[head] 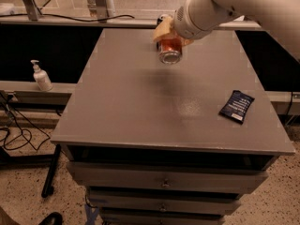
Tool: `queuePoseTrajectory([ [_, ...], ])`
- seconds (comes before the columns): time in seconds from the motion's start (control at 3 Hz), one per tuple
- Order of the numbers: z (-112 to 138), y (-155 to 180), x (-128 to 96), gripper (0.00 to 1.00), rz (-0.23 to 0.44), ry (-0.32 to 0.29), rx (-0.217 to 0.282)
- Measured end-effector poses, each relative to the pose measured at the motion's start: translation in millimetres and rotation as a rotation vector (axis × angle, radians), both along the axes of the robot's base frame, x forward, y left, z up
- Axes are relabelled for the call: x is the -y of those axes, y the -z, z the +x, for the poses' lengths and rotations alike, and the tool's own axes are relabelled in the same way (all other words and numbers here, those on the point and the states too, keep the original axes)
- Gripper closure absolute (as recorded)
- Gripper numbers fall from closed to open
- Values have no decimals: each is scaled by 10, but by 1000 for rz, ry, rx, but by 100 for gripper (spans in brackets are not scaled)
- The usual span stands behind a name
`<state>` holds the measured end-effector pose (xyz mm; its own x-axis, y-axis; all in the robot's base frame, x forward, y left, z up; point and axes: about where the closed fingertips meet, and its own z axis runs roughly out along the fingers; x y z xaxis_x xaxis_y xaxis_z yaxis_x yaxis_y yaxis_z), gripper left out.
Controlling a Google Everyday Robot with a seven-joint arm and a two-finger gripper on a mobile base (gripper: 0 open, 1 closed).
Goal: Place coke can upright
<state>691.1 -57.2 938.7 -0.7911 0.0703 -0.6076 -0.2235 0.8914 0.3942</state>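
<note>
Up over the far part of the bench [140,107], the gripper [172,40] has its tan fingers [162,30] clasped round the can [170,50]: red-orange, tilted, silver end toward the camera. Its lettering cannot be read.

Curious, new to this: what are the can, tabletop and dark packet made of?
Tabletop: matte grey, maybe laminate or painted metal.
Can: likely aluminium, with a shiny silver end and red-orange side, held by the pincer above the far side.
Packet: dark blue, probably plastic or foil film, flat with print.
</note>
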Motion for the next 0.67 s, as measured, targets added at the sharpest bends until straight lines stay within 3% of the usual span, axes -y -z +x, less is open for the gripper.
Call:
queuePoseTrajectory([
  [0.33, 127, -393, -112, 100, 178, -86, 158],
  [0.67, 113, -536, -45, 100, 296, -141, 278],
])
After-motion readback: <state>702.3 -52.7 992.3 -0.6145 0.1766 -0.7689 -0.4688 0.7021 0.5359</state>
